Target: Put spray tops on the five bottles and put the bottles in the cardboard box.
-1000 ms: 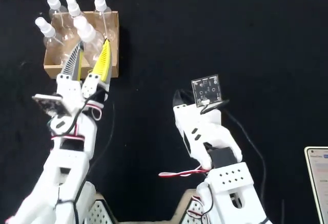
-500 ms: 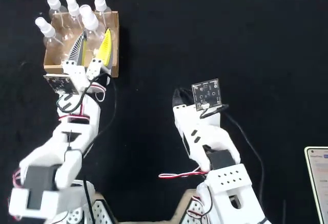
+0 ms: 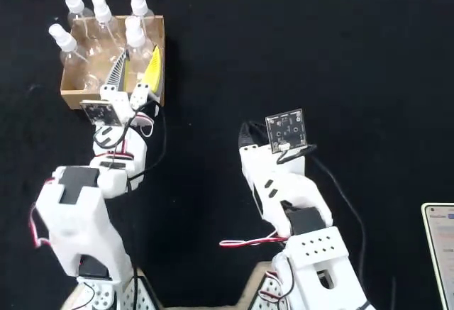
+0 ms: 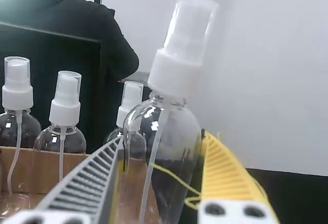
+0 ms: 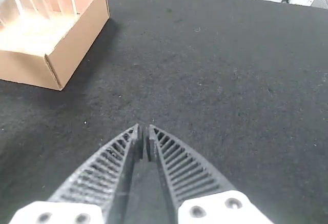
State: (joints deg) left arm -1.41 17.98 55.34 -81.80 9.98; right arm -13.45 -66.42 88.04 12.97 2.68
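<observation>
**Carrying the last bottle over the box wall**

Within the last second the left end effector (image 3: 138,76) has travelled from just outside the near wall of the cardboard box (image 3: 71,98) to a place over its near right corner, taking the fifth bottle (image 3: 137,46) with it. Its grey and yellow fingers are closed on the bottle's clear body. The left wrist view shows the white spray top (image 4: 182,44) seated on the neck and the bottle leaning slightly.

The other four bottles (image 3: 101,8) have not shifted: three stand along the box's far edge and one at its left edge, all capped.

The right end effector (image 5: 143,143) has stayed put over the middle of the surface (image 3: 319,62), fingers pressed together on nothing.

The task looks nearly complete. Whether the bottle's base already rests on the box floor cannot be told, so lowering, releasing and withdrawing probably remain.
</observation>
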